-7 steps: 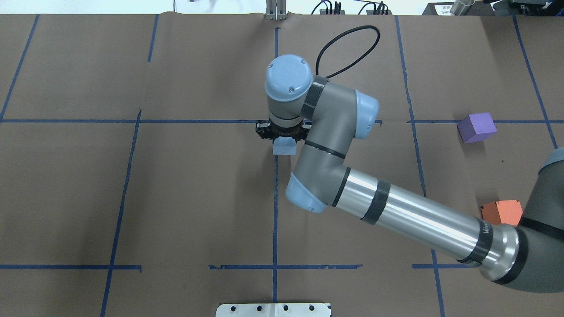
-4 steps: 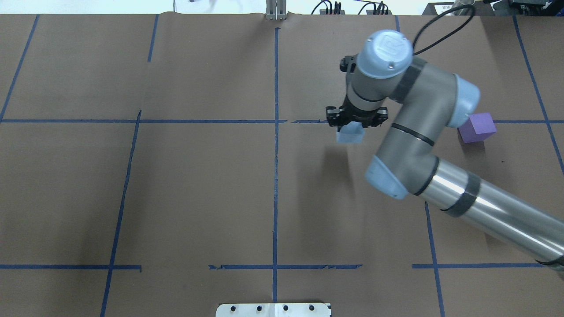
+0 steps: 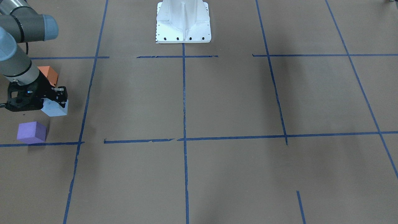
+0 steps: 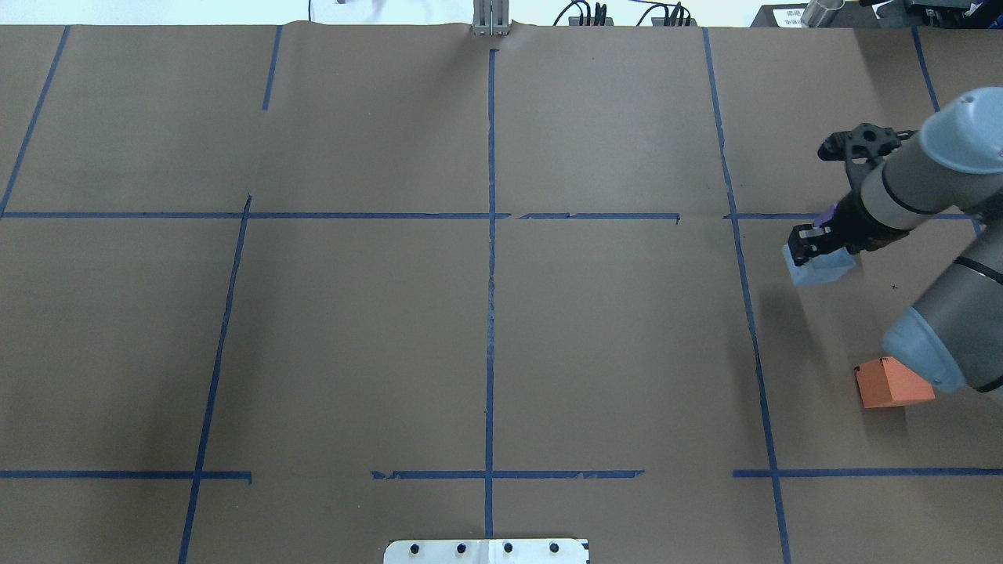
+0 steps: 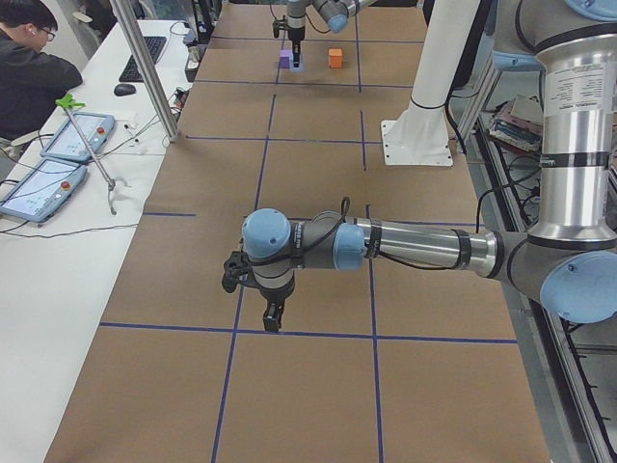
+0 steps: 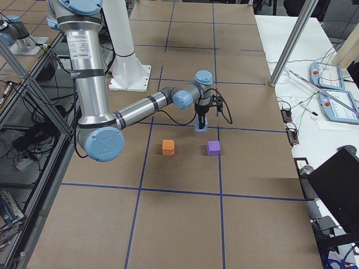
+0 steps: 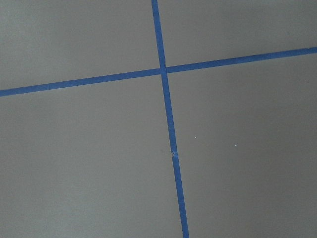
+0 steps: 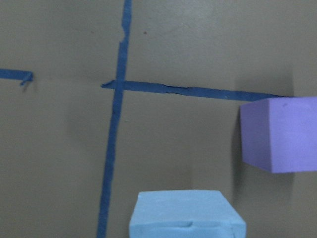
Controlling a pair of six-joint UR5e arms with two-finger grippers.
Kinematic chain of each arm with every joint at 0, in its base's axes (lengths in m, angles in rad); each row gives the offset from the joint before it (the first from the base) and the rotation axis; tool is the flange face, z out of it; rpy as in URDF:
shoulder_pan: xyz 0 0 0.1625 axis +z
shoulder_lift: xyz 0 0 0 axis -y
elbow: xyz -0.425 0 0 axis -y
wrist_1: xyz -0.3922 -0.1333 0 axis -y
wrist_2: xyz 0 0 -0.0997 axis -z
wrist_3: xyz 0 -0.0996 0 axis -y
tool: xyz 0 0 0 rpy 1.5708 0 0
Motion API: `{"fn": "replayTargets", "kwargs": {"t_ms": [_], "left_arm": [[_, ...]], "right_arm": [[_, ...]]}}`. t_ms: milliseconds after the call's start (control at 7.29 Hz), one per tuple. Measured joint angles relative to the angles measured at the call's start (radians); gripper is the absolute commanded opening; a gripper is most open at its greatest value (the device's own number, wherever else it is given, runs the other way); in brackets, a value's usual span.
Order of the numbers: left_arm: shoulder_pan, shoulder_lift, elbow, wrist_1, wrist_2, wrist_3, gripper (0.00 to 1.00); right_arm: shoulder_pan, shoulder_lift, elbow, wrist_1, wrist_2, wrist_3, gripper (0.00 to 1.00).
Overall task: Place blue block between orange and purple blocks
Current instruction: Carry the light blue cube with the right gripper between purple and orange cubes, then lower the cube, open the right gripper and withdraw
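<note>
My right gripper (image 4: 817, 249) is shut on the light blue block (image 4: 820, 269) and holds it just above the brown paper. The block also shows at the bottom of the right wrist view (image 8: 185, 214). The purple block (image 3: 31, 132) stands close by; overhead it is mostly hidden behind the gripper. The orange block (image 4: 889, 384) stands nearer the robot. In the front-facing view the blue block (image 3: 55, 108) hangs level with the gap between them, offset toward the table's middle. My left gripper (image 5: 273, 318) hovers over the table's left part; I cannot tell whether it is open or shut.
Blue tape lines (image 4: 490, 235) grid the brown paper. The white robot base (image 3: 183, 21) stands at the near middle edge. An operator (image 5: 34, 58) sits at a side table with tablets, off the work surface.
My right arm has swung from the table's middle to the right with the blue block in its grip, ending beside the purple block. The orange block shows again.
</note>
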Motion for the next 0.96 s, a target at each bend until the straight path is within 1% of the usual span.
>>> {"fn": "replayTargets", "kwargs": {"t_ms": [137, 275, 412, 686, 961], "left_arm": [[0.0, 0.0, -0.001, 0.0, 0.0, 0.0, 1.0], [0.0, -0.001, -0.002, 0.0, 0.0, 0.0, 1.0], [0.0, -0.001, -0.002, 0.0, 0.0, 0.0, 1.0], [0.0, -0.001, -0.005, 0.0, 0.0, 0.0, 1.0], [0.0, 0.0, -0.006, 0.0, 0.0, 0.0, 1.0]], "right_arm": [[0.014, -0.069, -0.004, 0.06, 0.014, -0.013, 0.41], [0.018, -0.109, -0.019, 0.097, 0.019, -0.021, 0.84], [0.019, -0.125, -0.046, 0.137, 0.02, -0.024, 1.0], [0.019, -0.126, -0.109, 0.223, 0.024, -0.024, 1.0], [0.027, -0.122, -0.114, 0.249, 0.036, -0.022, 1.0]]}}
